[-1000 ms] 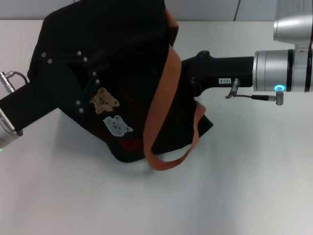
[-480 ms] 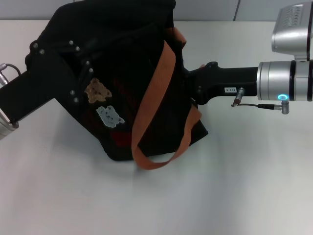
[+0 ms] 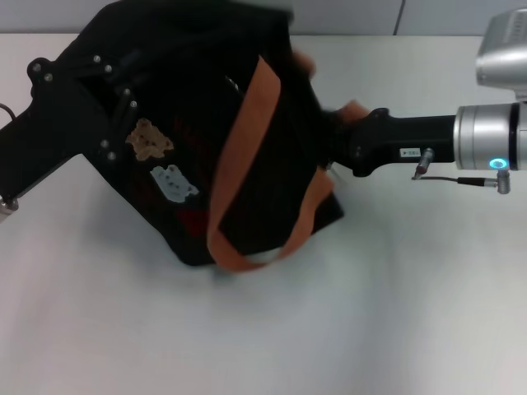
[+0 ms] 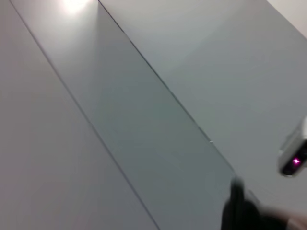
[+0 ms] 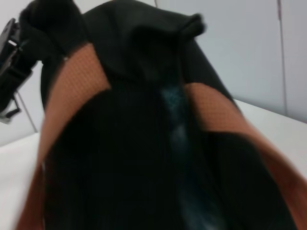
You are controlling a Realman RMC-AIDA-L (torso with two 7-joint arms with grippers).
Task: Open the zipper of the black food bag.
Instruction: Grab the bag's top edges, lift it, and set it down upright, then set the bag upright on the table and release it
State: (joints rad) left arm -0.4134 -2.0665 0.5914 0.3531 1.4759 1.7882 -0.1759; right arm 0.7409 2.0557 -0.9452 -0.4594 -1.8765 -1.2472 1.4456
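Observation:
The black food bag (image 3: 206, 164) lies tipped on the white table (image 3: 370, 313), its tan bear patch (image 3: 148, 140) and white bear patch (image 3: 171, 181) facing up. An orange-brown strap handle (image 3: 235, 164) loops over its front. My left gripper (image 3: 74, 107) holds the bag by its upper left part, its black body merging with the fabric. From the right, my right gripper (image 3: 354, 148) reaches to the bag's right end, its tips hidden there. In the right wrist view the bag (image 5: 129, 158) fills the picture with a blurred pale streak between the straps. I cannot make out the zipper.
Grey wall panels (image 3: 346, 16) stand behind the table's far edge. The left wrist view shows only those panels, with my right arm (image 4: 292, 160) far off at one side. Bare white table spreads in front of the bag and to its right.
The bag has slid left and swung round, its patches moving up and left. My right arm has drawn back to the right, and the left arm has shifted left.

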